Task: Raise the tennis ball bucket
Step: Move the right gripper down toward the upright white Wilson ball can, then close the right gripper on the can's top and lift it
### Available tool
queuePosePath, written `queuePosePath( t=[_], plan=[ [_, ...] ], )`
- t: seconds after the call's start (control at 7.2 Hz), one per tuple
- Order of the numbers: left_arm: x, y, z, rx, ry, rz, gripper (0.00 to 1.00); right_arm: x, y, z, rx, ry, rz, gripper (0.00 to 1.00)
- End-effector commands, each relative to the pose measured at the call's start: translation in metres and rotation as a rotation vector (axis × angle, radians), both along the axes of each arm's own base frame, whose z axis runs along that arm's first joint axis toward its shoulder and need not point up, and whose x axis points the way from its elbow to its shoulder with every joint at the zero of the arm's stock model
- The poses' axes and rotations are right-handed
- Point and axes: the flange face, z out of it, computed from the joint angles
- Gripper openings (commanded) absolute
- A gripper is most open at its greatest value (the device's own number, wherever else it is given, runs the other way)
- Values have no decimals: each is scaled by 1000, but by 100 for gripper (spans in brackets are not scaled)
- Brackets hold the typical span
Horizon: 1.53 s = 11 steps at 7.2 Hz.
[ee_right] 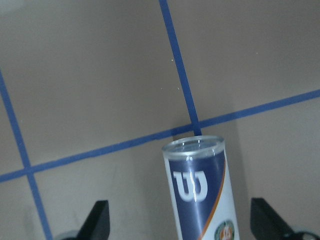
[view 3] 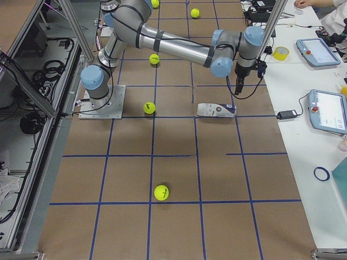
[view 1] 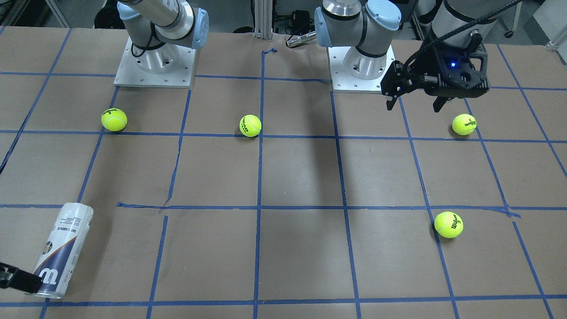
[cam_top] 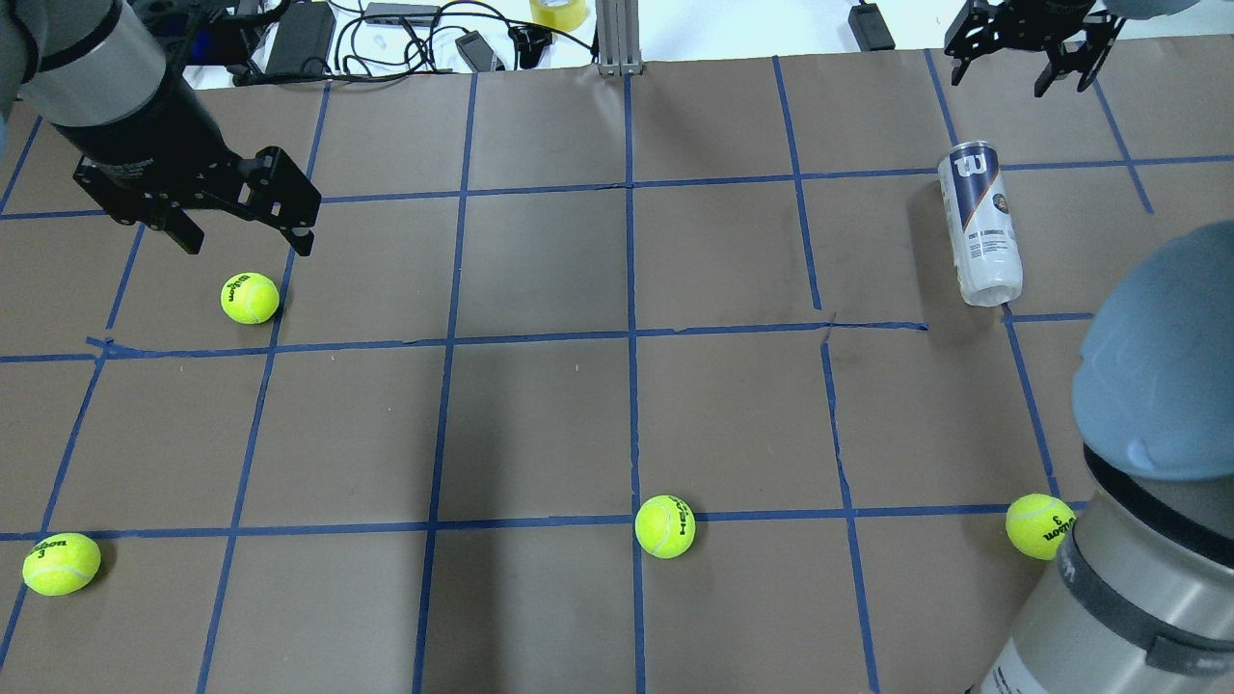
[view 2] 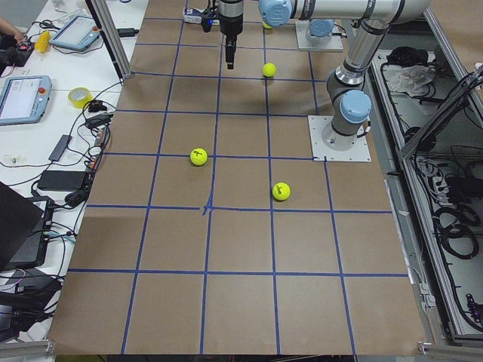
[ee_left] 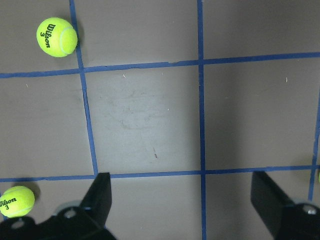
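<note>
The tennis ball bucket [cam_top: 979, 222], a clear can with a white and navy "W" label, lies on its side on the table's far right; it also shows in the front view [view 1: 60, 250] and the right side view [view 3: 216, 110]. My right gripper [cam_top: 1027, 72] is open and hovers above the can's logo end without touching it. In the right wrist view the can's rim end [ee_right: 195, 147] lies between the two fingers [ee_right: 100, 220]. My left gripper [cam_top: 241, 236] is open and empty above the table's left side, just beyond a tennis ball [cam_top: 250, 298].
Three more tennis balls lie loose on the brown, blue-taped table [cam_top: 540, 424]: near left [cam_top: 61, 563], near middle [cam_top: 664, 526] and near right [cam_top: 1038, 526]. Cables and a tape roll [cam_top: 557, 12] lie beyond the far edge. The right arm's elbow [cam_top: 1157, 386] looms at the right.
</note>
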Motion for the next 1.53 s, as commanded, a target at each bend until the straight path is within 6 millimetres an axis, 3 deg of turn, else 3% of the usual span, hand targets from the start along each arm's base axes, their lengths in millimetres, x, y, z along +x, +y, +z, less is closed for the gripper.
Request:
queuePosePath(
  t=[0.0,0.28,0.97,1.11,1.39],
  plan=[
    [0,0,-1,3,0,0,100,-15,-25,-69,20,3,34,100],
    [0,-1,-1,3,-3,0,100,-29,-24,-103,63,-9,46,100],
    [0,-1,-3,5,6,2,100,-25,-10,-147,59,-7,86,99],
    [0,-1,-3,5,5,2,100,-24,-8,-147,64,-9,85,78],
    [0,1,-2,6,2,-2,100,-20,-7,-127,44,-15,96,55]
  ],
)
